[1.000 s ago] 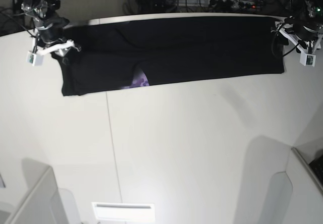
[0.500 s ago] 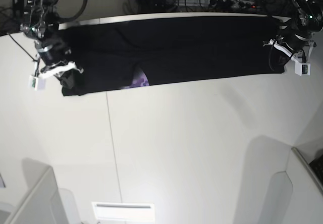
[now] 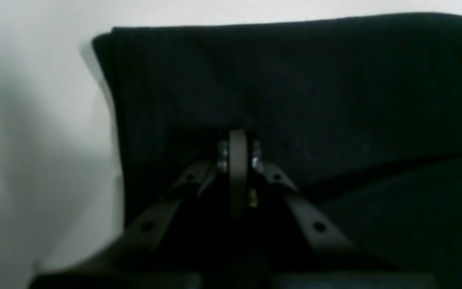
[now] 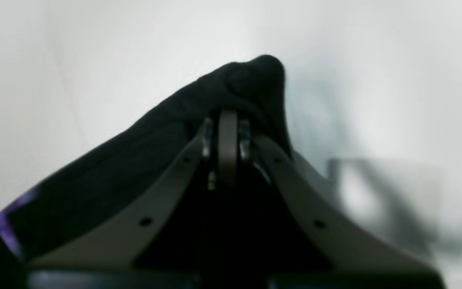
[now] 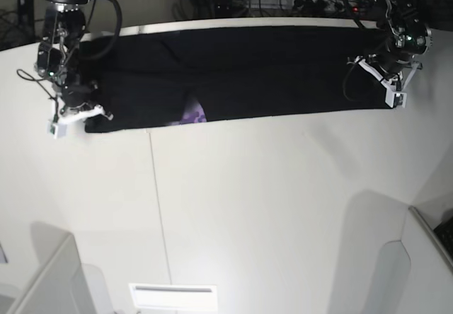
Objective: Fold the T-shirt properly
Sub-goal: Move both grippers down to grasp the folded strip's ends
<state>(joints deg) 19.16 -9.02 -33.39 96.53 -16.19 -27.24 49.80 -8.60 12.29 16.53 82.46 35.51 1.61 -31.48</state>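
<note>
Two robot arms pinched the near corners of a black T-shirt (image 5: 241, 70) on a white desk (image 5: 269, 201).

The T-shirt lay as a long band along the desk's far edge, a purple patch of print showing at its near hem. The left pincer (image 5: 388, 88) was closed on one near corner of the T-shirt; the right pincer (image 5: 88, 114) was closed on the other, cloth bunched over its tips.

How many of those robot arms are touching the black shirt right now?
2. The right arm's fingers pinch the T-shirt at its near corner on the base view's left; the left arm's fingers are shut at its opposite end.
</note>
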